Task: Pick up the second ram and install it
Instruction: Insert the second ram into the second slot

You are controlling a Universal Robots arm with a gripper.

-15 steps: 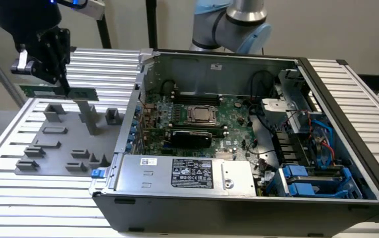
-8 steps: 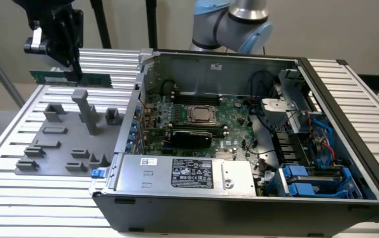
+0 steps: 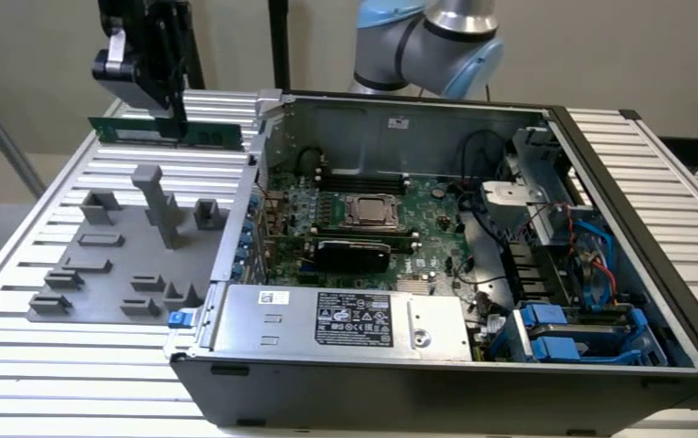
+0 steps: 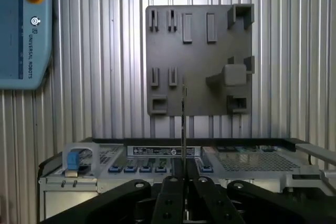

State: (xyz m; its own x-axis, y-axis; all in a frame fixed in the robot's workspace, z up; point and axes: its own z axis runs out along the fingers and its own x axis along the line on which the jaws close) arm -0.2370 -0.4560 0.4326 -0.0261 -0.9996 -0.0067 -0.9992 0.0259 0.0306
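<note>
A slatted metal table (image 3: 32,274) is seen carrying an open computer case (image 3: 446,392), within which a green motherboard (image 3: 434,219) is laid flat. A grey fixture plate (image 3: 93,274) with upright posts is set on the table at about nine o'clock from the motherboard in the exterior view, just beside the case wall. The black gripper (image 3: 173,128) is placed at about ten o'clock from the motherboard, above the far edge of the plate. Its fingers (image 4: 170,198) are clamped on the second ram (image 3: 209,135), gripped near the middle of its length. The ram is shown as a slim, long green board with a pale label strip on its face; dark chips may be present there, but they cannot be made out with certainty. It is held on its long edge, its long axis running roughly from nine to three o'clock in the exterior view, the three o'clock end slightly lower and near the case's corner. In the wrist view it is seen edge-on as a thin dark line (image 4: 184,124) rising from between the fingers
</note>
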